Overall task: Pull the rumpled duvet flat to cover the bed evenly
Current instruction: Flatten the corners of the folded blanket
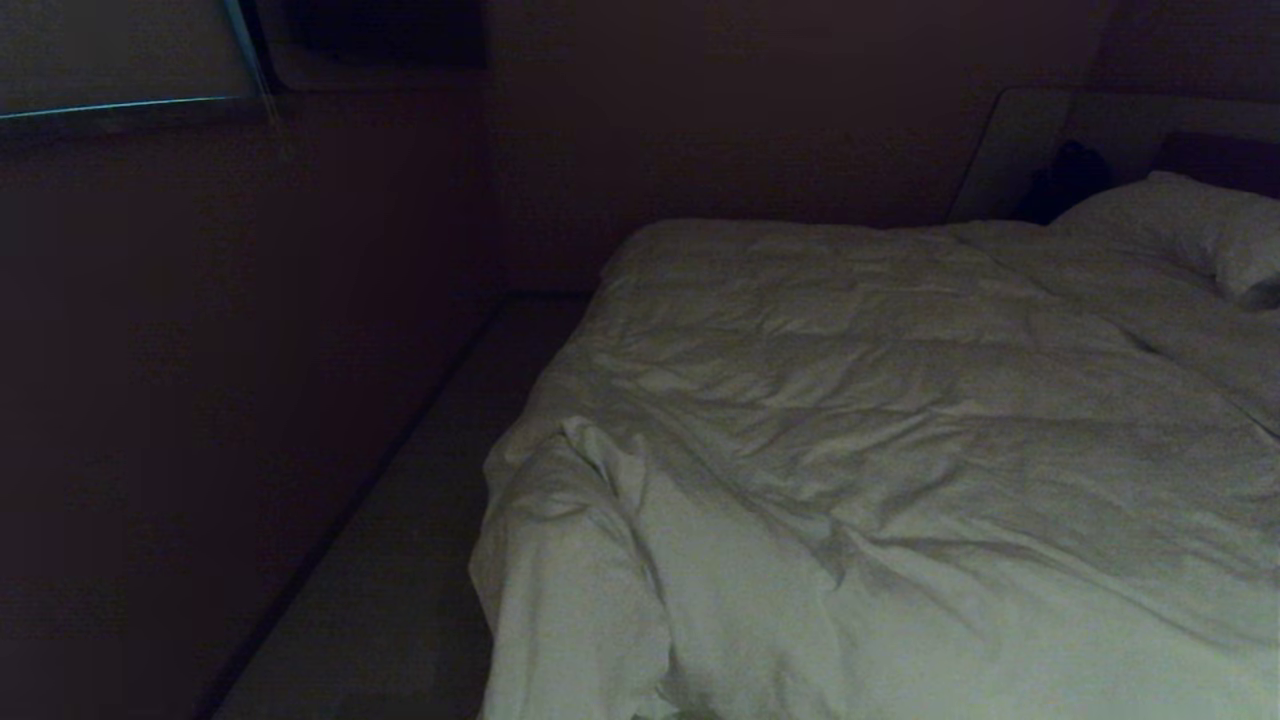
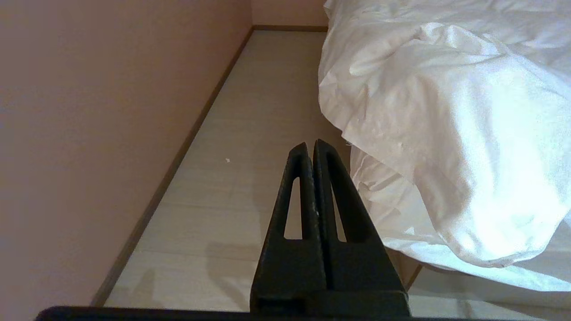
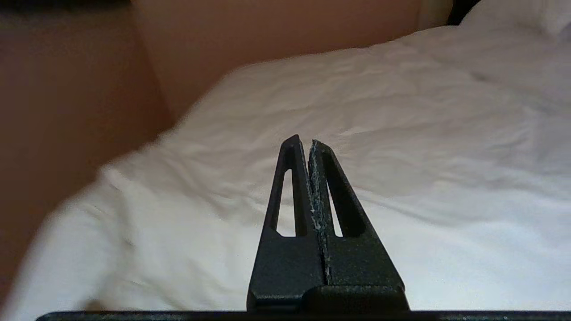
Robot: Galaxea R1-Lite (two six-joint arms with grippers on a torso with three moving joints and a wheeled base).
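Hovering my clenched right tool (image 3: 308,141) over the duvet (image 1: 900,400), I'm risking a snag on rumpled folds; left tool (image 2: 311,145) clenched too.

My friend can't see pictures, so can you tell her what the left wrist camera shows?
The shut left gripper points along a pale floor between a wall and the bed. A rumpled white duvet bulges over the bed's corner, beside the gripper and apart from it.

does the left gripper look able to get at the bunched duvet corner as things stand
Probably yes. The left gripper, shut and empty, hangs over bare floor beside the bed, with the duvet corner drooping just alongside and nothing between them. It must open first.
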